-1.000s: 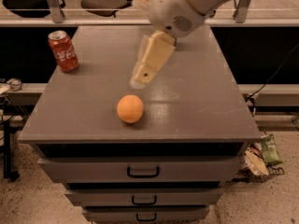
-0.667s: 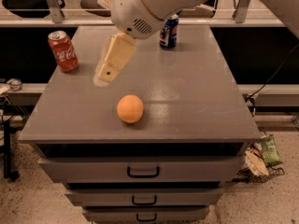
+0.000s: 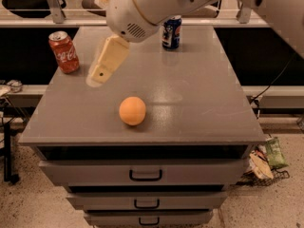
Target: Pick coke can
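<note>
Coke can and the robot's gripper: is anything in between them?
Nothing visible. The gripper hangs beside the coke can, with only bare cabinet top between them. The orange sits nearer the front edge and the blue can at the back, both off that path.

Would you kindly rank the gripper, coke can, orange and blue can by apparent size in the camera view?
1. gripper, hovering beside the coke can
2. coke can
3. orange and blue can: about alike. The blue can stands farther back, so I leave them unranked.
</note>
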### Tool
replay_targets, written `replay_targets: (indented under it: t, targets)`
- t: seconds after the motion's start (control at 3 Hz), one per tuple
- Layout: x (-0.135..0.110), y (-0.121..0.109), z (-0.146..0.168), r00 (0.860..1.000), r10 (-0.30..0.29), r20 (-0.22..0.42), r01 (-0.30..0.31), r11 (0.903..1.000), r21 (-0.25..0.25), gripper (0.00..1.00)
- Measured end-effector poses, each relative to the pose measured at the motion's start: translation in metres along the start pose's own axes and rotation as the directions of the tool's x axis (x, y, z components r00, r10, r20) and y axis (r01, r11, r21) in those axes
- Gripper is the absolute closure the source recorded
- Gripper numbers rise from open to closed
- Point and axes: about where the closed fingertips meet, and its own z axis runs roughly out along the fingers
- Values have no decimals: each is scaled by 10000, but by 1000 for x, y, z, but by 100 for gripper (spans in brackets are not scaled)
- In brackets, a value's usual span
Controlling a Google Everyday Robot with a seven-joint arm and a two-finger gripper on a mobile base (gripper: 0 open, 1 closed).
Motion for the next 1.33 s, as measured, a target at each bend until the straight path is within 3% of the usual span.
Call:
replay_targets:
  t: [0.33,0.67,1.33]
  targets:
    - [8,-10,47,9968,599,522,-620,9973,394,0]
    - [16,-22,97,9848,1251,1203,-1342,9884,711,0]
    - [27,-54,199,9419,2306,2441,-2648,9571,1176,0]
